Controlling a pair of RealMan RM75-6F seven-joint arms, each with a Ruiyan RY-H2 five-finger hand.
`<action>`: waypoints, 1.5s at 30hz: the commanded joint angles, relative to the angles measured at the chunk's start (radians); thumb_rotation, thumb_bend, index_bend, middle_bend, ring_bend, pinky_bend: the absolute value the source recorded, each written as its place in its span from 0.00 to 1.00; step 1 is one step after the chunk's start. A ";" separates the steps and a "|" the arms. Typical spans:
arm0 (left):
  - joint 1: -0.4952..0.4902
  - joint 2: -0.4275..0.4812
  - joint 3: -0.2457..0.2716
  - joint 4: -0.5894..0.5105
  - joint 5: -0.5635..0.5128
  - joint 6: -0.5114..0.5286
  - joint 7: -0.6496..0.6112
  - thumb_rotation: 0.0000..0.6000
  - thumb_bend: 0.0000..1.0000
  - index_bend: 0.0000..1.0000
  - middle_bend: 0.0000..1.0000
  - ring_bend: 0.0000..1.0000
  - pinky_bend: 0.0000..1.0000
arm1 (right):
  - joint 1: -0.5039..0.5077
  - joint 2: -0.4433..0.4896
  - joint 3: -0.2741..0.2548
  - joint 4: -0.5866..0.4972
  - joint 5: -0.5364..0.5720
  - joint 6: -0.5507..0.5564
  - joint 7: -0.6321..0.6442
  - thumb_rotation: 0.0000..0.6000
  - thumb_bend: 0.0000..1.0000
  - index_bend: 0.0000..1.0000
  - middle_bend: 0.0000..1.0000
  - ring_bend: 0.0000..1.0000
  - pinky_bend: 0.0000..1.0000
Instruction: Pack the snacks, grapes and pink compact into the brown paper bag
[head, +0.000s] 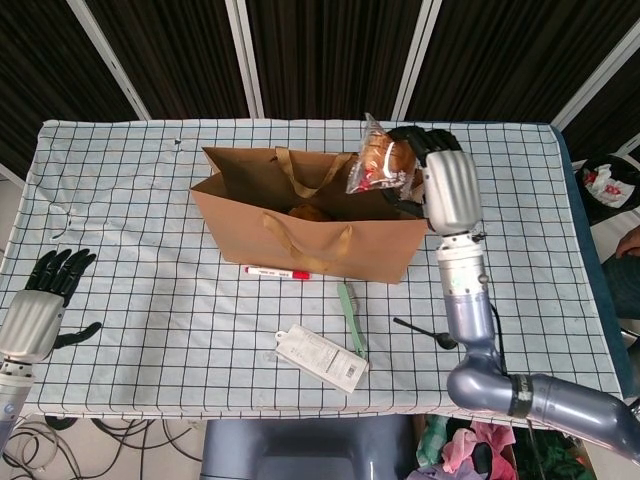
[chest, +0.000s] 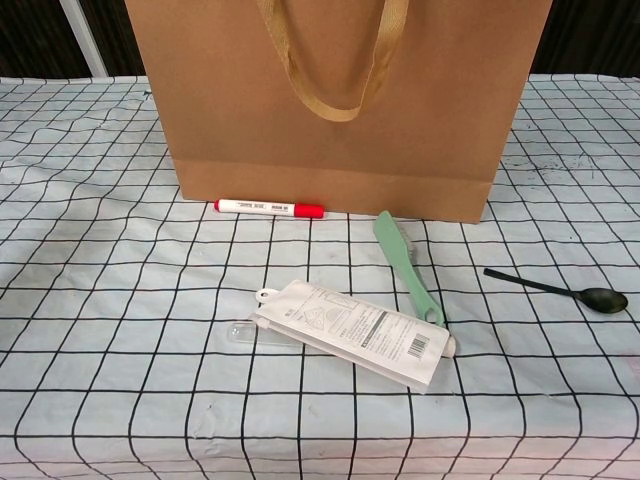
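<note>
The right hand (head: 440, 180) pinches a wrapped snack (head: 378, 165) above the open brown paper bag (head: 310, 225), positioned for dropping in; the left hand (head: 45, 295) rests spread.

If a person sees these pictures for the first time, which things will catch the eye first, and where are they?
The eye goes first to the brown paper bag standing open in the middle of the checked table, and to the right hand holding a wrapped snack over the bag's right end. In front of the bag lie a red and white marker, a green tool, a white packet and a black spoon. The left hand rests open at the table's left edge.
</note>
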 joint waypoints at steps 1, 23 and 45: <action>-0.001 0.000 -0.003 0.001 -0.005 -0.002 0.000 1.00 0.12 0.06 0.06 0.00 0.00 | 0.070 -0.069 0.000 0.081 0.035 -0.049 -0.015 1.00 0.33 0.43 0.32 0.36 0.27; 0.003 -0.001 -0.007 -0.001 -0.017 -0.006 0.017 1.00 0.12 0.05 0.05 0.00 0.00 | 0.081 0.023 -0.045 -0.011 0.120 -0.115 -0.041 1.00 0.08 0.03 0.00 0.11 0.22; 0.026 0.011 -0.014 -0.031 -0.052 0.006 0.068 1.00 0.12 0.05 0.05 0.00 0.00 | -0.441 0.489 -0.220 -0.202 -0.109 0.160 0.025 1.00 0.10 0.04 0.08 0.18 0.22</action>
